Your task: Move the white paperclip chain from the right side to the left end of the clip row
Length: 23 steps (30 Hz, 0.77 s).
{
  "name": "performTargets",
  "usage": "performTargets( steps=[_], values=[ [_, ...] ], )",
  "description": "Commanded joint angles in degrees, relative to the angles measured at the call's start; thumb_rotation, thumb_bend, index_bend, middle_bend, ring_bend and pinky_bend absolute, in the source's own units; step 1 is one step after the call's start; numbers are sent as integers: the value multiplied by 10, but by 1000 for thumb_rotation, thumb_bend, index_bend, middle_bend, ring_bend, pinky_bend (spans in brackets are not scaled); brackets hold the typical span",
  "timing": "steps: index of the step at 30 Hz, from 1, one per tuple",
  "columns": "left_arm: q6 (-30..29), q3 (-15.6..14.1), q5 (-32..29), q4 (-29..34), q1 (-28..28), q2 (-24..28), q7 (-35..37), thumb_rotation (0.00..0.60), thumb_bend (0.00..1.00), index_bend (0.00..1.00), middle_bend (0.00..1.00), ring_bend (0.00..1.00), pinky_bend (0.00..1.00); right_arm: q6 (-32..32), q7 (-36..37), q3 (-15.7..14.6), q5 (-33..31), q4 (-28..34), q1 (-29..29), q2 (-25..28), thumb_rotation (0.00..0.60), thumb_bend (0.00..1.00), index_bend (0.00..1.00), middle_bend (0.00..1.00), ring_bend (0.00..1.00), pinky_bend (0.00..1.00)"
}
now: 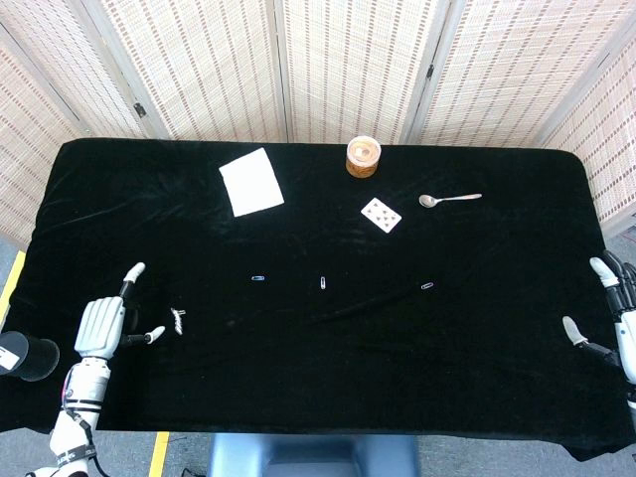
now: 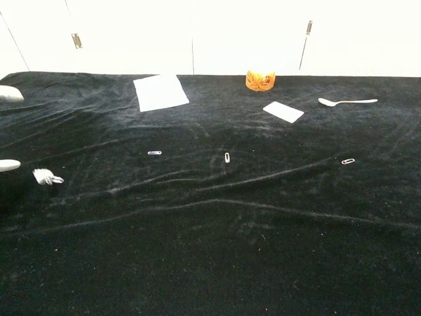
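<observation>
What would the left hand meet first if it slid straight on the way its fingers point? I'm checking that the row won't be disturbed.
Probably nothing: the left hand points up-table, over bare black cloth. The white paperclip chain lies beside it, off that line.
</observation>
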<state>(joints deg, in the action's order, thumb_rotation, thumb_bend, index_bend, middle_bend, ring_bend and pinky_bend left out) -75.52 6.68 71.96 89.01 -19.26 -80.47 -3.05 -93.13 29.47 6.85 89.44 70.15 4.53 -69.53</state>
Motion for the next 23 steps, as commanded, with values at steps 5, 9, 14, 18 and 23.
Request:
performTargets(
  steps=[5, 9, 14, 18, 23],
  values=[
    [-27, -26, 63, 55, 21, 66, -8, 600, 119, 0, 261, 287, 353, -1, -2, -2, 0, 2, -1, 1, 600, 350, 0, 0, 0, 0],
    [-103, -57, 140, 72, 62, 115, 4, 600, 119, 0, 18, 21, 66, -2, -6, -6, 3, 4, -2, 4, 600, 349, 0, 0, 0, 0],
    [-190, -106, 185, 26, 139, 134, 33, 600, 122, 0, 0, 0, 15, -6, -19, -10, 9, 6, -3, 3, 600, 349, 0, 0, 0, 0],
    [-180, -115, 178, 29, 151, 146, 25, 600, 123, 0, 0, 0, 0, -10, -33, -16, 18, 8, -4, -1, 600, 349, 0, 0, 0, 0],
    [-155, -111, 172, 34, 148, 148, 12, 600, 122, 0, 0, 0, 0, -6, -48, -23, 24, 13, -3, -2, 600, 350, 0, 0, 0, 0]
  ],
)
